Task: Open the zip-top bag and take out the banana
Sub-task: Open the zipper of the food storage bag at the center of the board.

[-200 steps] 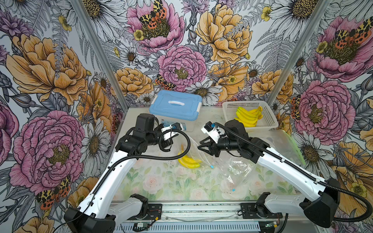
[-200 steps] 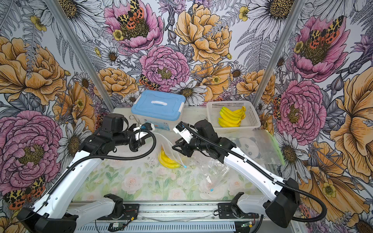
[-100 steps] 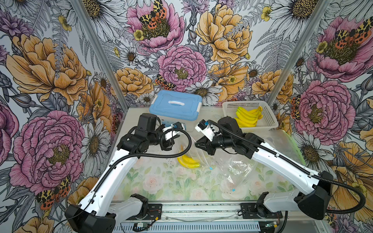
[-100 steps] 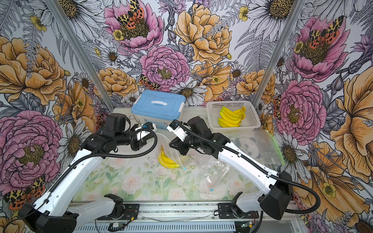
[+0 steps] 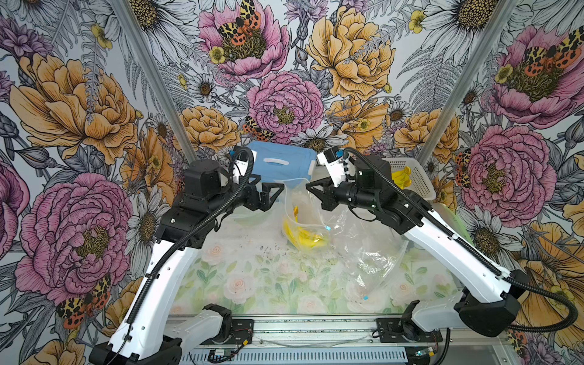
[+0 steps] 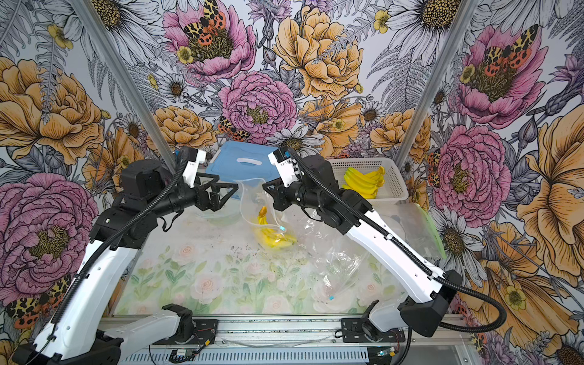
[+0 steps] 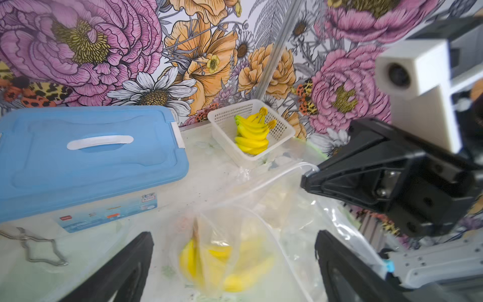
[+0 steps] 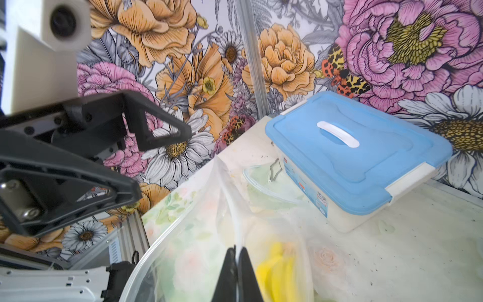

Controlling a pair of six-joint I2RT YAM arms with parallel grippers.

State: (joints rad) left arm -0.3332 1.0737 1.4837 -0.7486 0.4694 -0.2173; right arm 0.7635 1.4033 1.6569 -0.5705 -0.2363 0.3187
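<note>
From my console I see the right gripper [image 8: 236, 252] pinched shut on the rim of the zip-top bag [image 5: 295, 197], holding that edge up off the table [image 5: 249, 278]. The left gripper [image 5: 274, 195] has its 2 fingers spread wide, just beside the bag's other edge (I can't tell if a tip touches the film). The banana [image 5: 303, 236] lies inside, at the bag's bottom, low against the table. Behind the bag stands a blue-lidded box [image 5: 278, 162]. A white basket [image 6: 395, 181] holding a yellow bunch [image 6: 363, 183] sits near the right arm.
</note>
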